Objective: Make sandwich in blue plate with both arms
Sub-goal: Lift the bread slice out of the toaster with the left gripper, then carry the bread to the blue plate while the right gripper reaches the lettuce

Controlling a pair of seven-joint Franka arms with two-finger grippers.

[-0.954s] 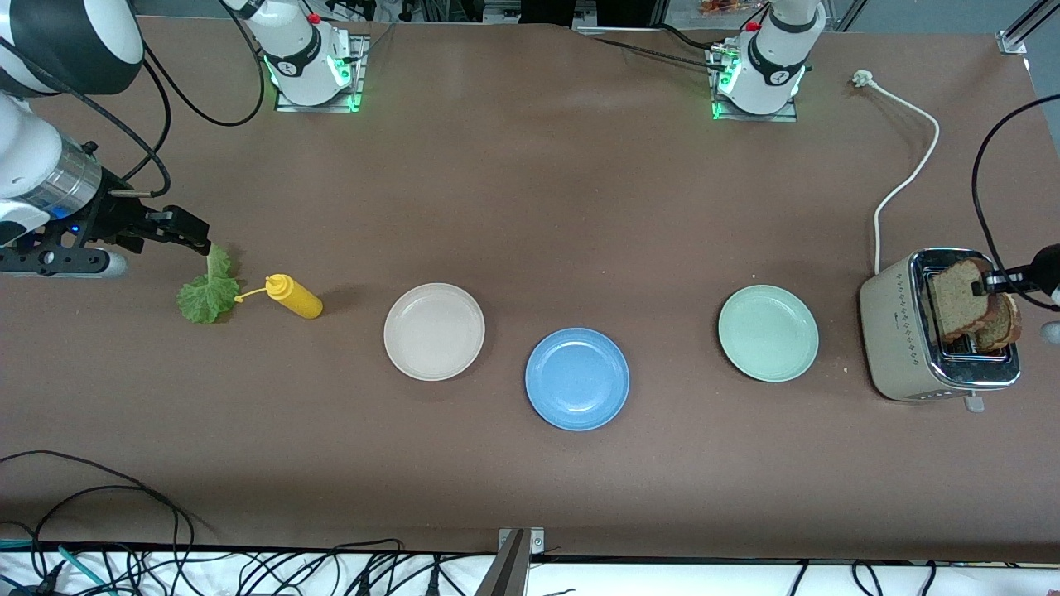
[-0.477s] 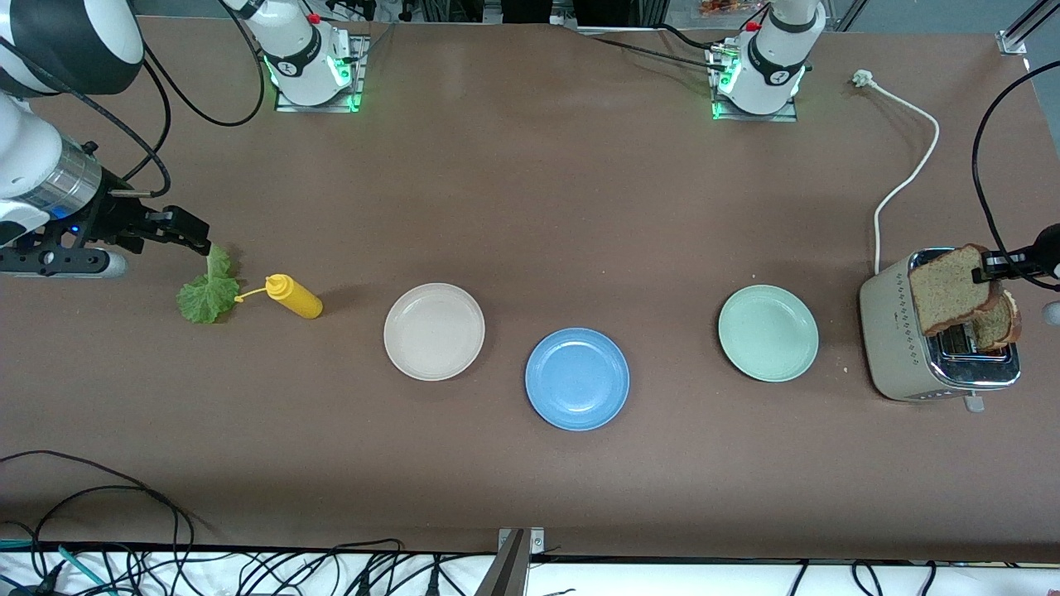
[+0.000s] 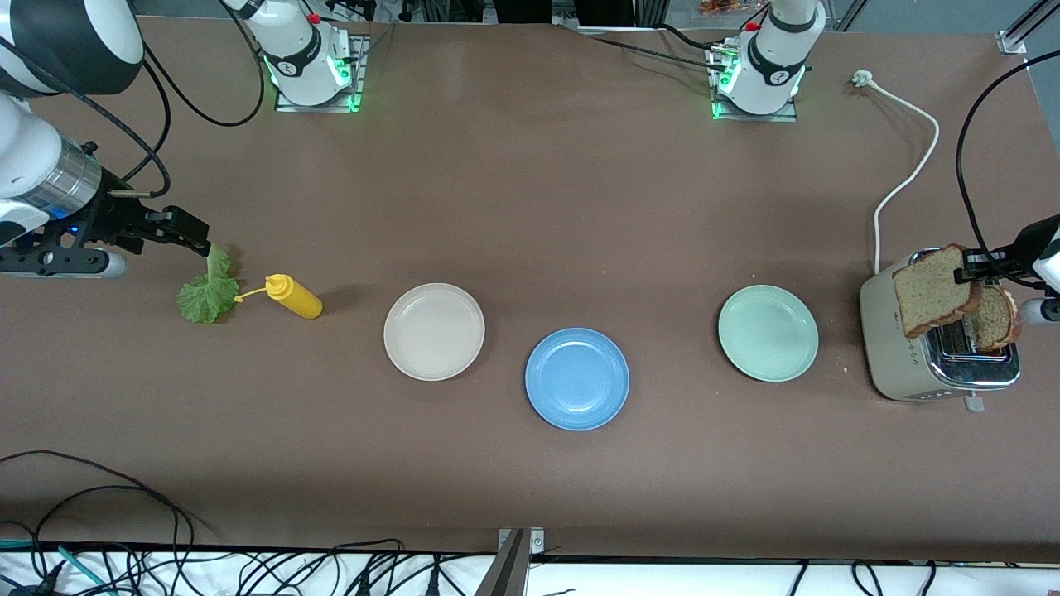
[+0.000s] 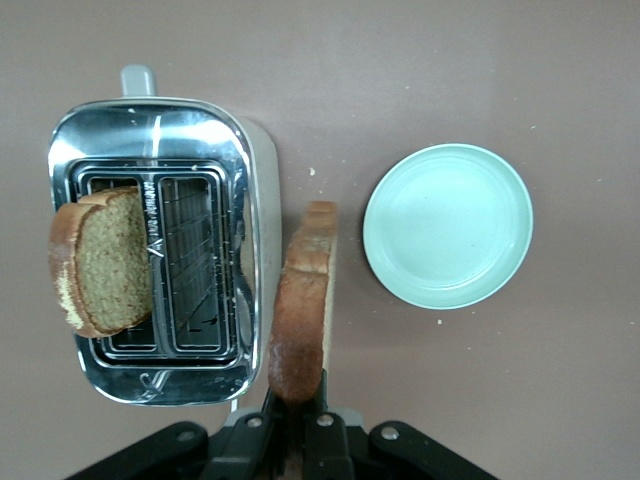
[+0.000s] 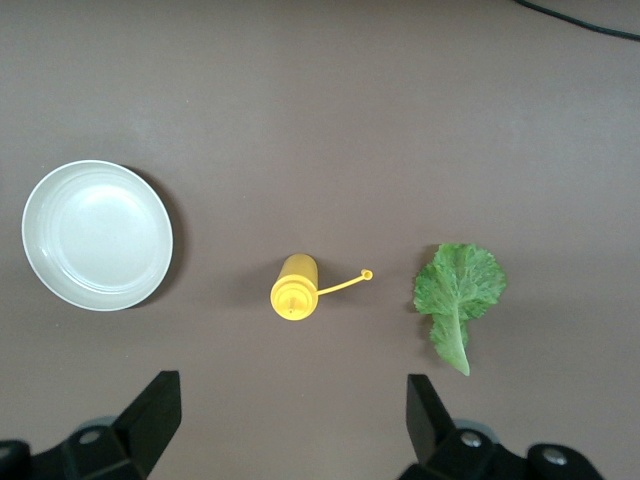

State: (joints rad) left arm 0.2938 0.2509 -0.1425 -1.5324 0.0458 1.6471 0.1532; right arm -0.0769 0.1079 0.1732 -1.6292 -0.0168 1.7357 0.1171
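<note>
Looking down from the left wrist view, both toaster [image 4: 160, 250] slots showed: one still held a brown bread slice [image 4: 100, 262] leaning out of it, the other gaped with only its wire grid, detail the front view hid. That view also showed the left tool [image 4: 297, 425] pinched shut on the darker crust of a second bread slice [image 4: 300, 300], seen edge-on and hanging clear of the toaster's side, between it and the pale mint-green plate [image 4: 448, 226]. From the front, the held slice [image 3: 927, 290] appeared broadside, wholemeal brown, tilted, lifted over the toaster [image 3: 911, 356] at the left arm's end of the bench [image 3: 530, 190], with the left tool [image 3: 970, 269] gripping its upper corner. The right wrist view showed the right tool [image 5: 290, 420] spread wide and holding nothing, over the bench above a yellow squeeze bottle [image 5: 293, 290] standing upright, a ruffled green lettuce leaf [image 5: 457, 295] beside it and the cream-white plate [image 5: 97, 235] farther off. In the front view the right tool [image 3: 178, 228] hung over the lettuce leaf [image 3: 207, 290] at the right arm's end. The blue plate [image 3: 577, 379], round and shallow with a raised rim, sat between the cream-white plate [image 3: 434, 331] and the mint-green plate [image 3: 768, 333], nearer the front camera than both, and none of the three plates had anything on it.
</note>
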